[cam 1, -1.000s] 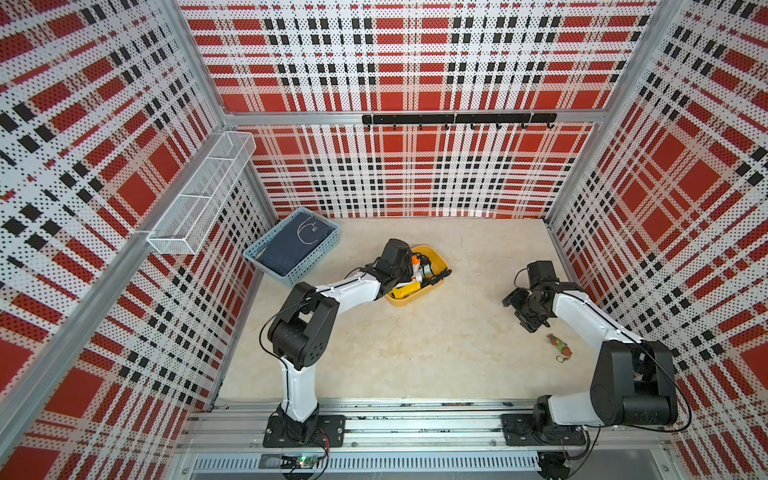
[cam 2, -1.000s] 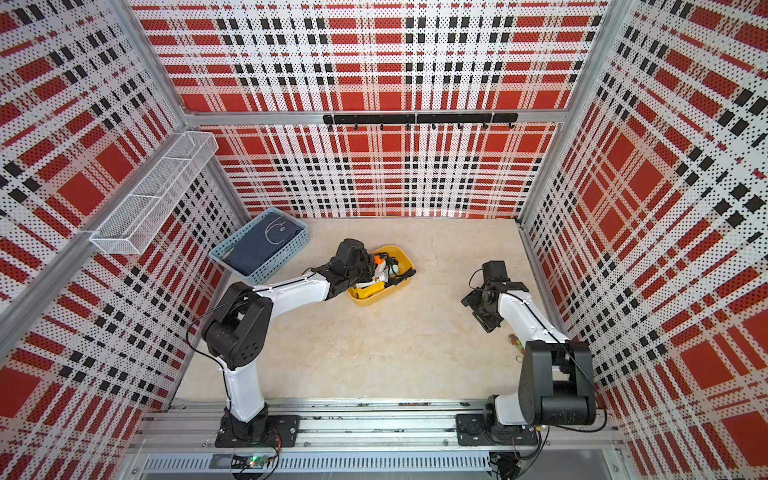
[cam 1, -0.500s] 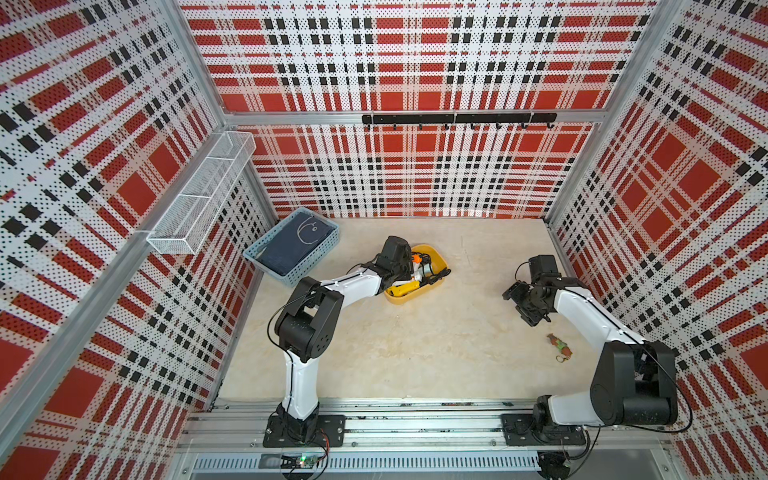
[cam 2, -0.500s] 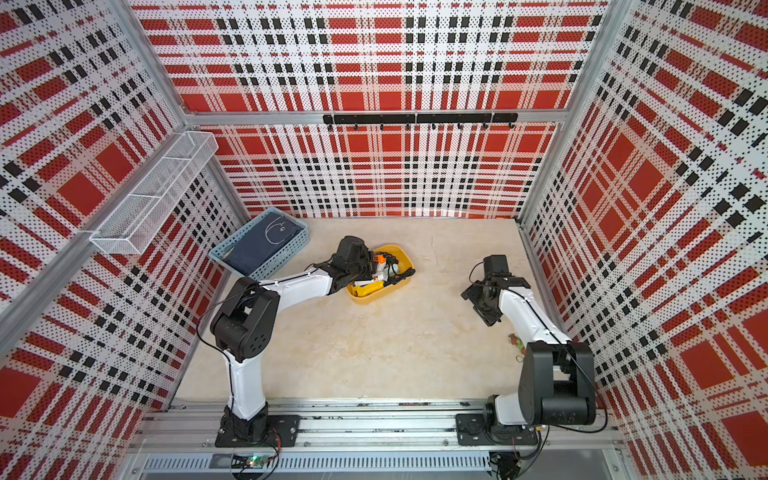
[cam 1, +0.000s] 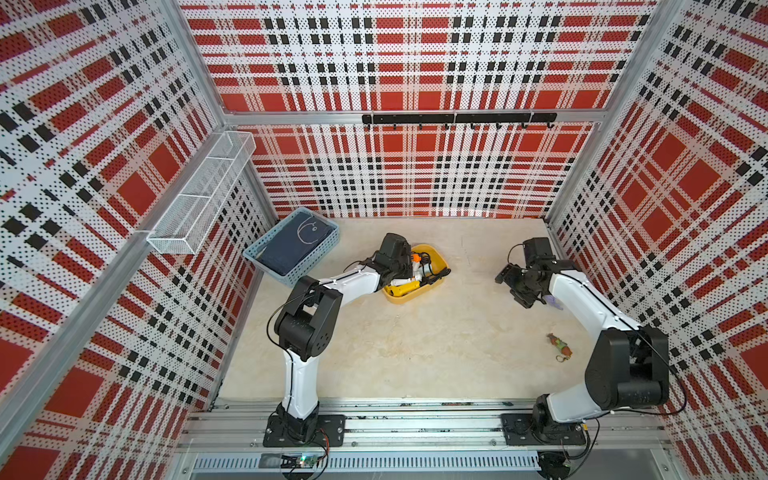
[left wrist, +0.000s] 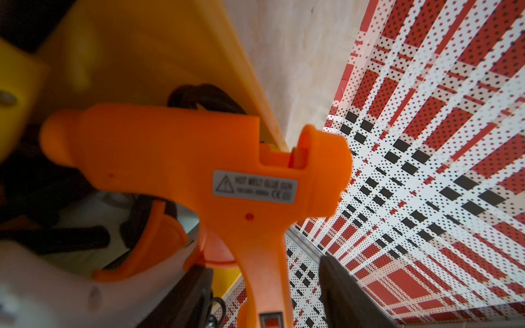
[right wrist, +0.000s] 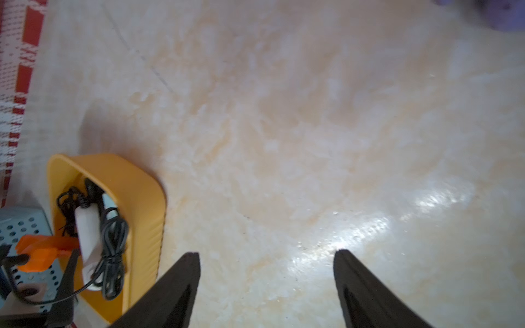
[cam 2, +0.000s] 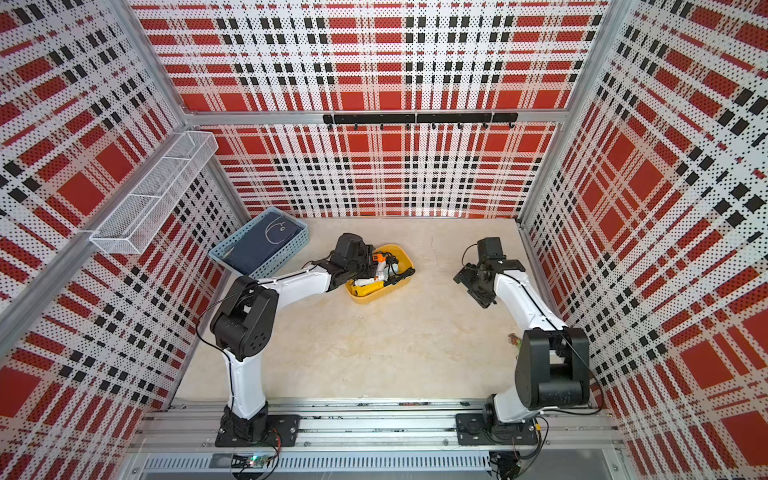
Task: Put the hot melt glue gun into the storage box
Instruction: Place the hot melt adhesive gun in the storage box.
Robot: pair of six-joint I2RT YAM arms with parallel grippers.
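The beige marbled tabletop floors a red plaid enclosure. A long white wire mesh rack hangs on the left wall, and a black hook rail runs along the back wall. The left arm reaches from the near edge toward the far left part of the tabletop. The right arm bends toward the far right edge.

A pale blue lattice basket sits in the far left corner with a dark blue folded cloth inside. Near it but apart, toward the middle of the far edge, stands the yellow storage box. It holds a white and yellow tool and a coiled black cord.

The orange hot melt glue gun is inside the box's outline, on the side toward the basket. It lies along the yellow wall, and its back end pokes past the rim in the left wrist view.

The left claw is open around the gun's handle. One finger stands clear of the handle, with wall showing in the gap; whether the other touches it I cannot tell. The right claw is spread wide and empty above bare tabletop.

A small coloured trinket lies near the right edge. A small purple thing lies beside the right arm.
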